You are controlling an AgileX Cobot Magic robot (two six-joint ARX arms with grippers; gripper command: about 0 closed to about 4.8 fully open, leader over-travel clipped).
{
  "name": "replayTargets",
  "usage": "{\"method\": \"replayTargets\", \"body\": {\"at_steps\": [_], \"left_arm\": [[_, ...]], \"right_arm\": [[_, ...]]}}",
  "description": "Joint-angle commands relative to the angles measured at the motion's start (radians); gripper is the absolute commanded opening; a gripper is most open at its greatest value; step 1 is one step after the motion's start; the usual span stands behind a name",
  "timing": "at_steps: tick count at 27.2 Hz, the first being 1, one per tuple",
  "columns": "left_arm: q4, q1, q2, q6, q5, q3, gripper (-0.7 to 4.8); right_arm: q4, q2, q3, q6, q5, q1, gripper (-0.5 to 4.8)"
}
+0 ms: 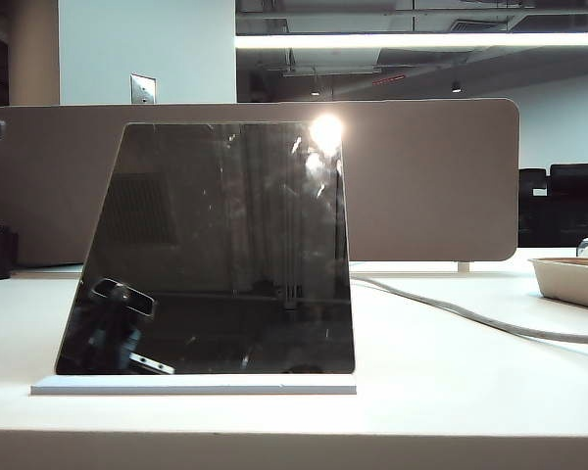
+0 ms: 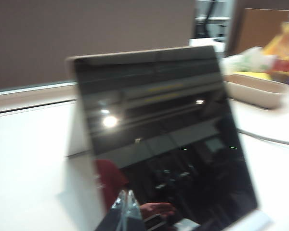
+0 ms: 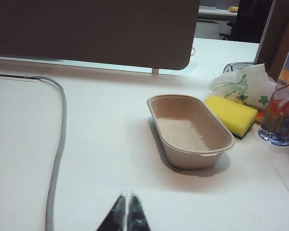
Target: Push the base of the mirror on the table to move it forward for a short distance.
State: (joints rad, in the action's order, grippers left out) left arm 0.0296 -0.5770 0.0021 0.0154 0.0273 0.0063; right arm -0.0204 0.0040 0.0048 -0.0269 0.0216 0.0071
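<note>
The counter point(image 1: 451, 392) carries the mirror point(image 1: 220, 250) upright on its base point(image 1: 191, 386) near the front edge. Pushing the panel instead of the base would likely tip the mirror. The left hand point(image 2: 127, 214) hovers just before the mirror, tips pressed together; the right hand point(image 3: 126, 211), likewise pressed together, hangs well away near a beige tray point(image 3: 190, 131).

I can't read a single word, number or brand mark from any of my three camera feeds. One printed thing I see is a green design on the crumpled white plastic bag point(image 3: 244, 84) in the right wrist view, and it is too small and creased for me to make out as letters.
</note>
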Motion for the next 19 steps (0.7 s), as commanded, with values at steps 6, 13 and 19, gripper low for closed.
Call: {"method": "replayTargets", "body": {"at_steps": [6,13,19], "left_arm": [[0.010,-0.082,0.000,-0.004,-0.005,0.001,-0.01],[0.010,-0.082,0.000,-0.004,-0.005,0.001,-0.01],[0.010,-0.082,0.000,-0.004,-0.005,0.001,-0.01]], "right_arm": [[0.024,0.000,0.001,0.000,0.000,0.001,0.22],[0.079,0.000,0.001,0.381,0.158,0.002,0.21],[0.152,0.000,0.001,0.578,0.459,0.004,-0.08]]}}
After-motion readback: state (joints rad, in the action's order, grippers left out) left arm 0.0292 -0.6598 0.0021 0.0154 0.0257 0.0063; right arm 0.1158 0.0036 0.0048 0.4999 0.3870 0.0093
